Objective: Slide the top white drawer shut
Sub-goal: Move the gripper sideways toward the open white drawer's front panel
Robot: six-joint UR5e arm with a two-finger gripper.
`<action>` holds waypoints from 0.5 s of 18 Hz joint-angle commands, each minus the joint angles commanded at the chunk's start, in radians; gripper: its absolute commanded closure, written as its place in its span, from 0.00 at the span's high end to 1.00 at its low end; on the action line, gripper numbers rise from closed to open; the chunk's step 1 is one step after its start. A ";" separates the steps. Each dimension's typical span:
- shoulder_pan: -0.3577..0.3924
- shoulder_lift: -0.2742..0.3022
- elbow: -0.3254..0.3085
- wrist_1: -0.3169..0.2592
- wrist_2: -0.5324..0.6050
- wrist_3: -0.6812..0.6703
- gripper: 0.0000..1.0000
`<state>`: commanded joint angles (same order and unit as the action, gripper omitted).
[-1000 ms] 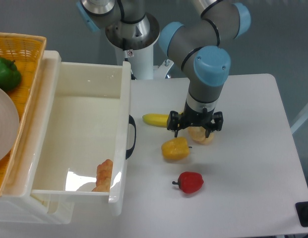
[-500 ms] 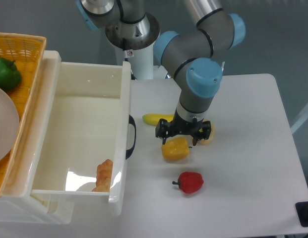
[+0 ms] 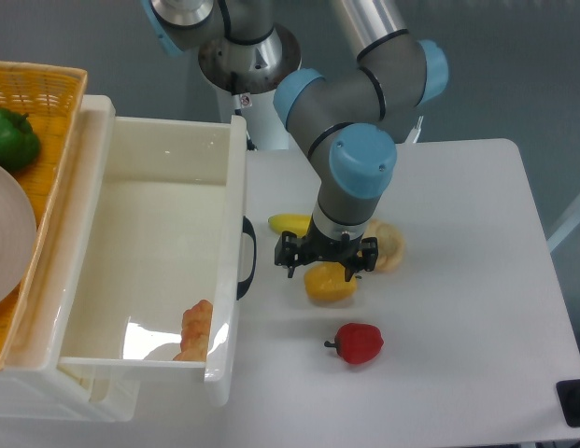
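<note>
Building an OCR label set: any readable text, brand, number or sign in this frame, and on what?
No readable text anywhere.
Small red-and-white sticker on the robot's white base column: too small and blurred to read.
Top white drawer, arm and tool: no markings visible.

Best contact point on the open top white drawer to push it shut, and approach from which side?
Go for the glossy white front panel of the top white drawer, at or beside its curved black handle near mid-panel. Come from the table side, where the two-finger gripper already is, and push toward the cabinet. The panel is flat and upright, so a central push should keep it from skewing.
</note>
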<state>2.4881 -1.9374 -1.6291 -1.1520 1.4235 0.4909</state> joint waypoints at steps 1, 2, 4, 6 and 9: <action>-0.005 -0.005 0.000 0.000 -0.002 0.000 1.00; -0.006 -0.006 0.000 0.000 -0.002 0.000 1.00; -0.006 -0.006 0.000 0.000 -0.015 0.002 1.00; -0.008 -0.005 0.002 0.000 -0.026 0.002 1.00; -0.015 -0.005 0.002 0.000 -0.035 0.002 1.00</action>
<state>2.4728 -1.9420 -1.6276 -1.1520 1.3883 0.4924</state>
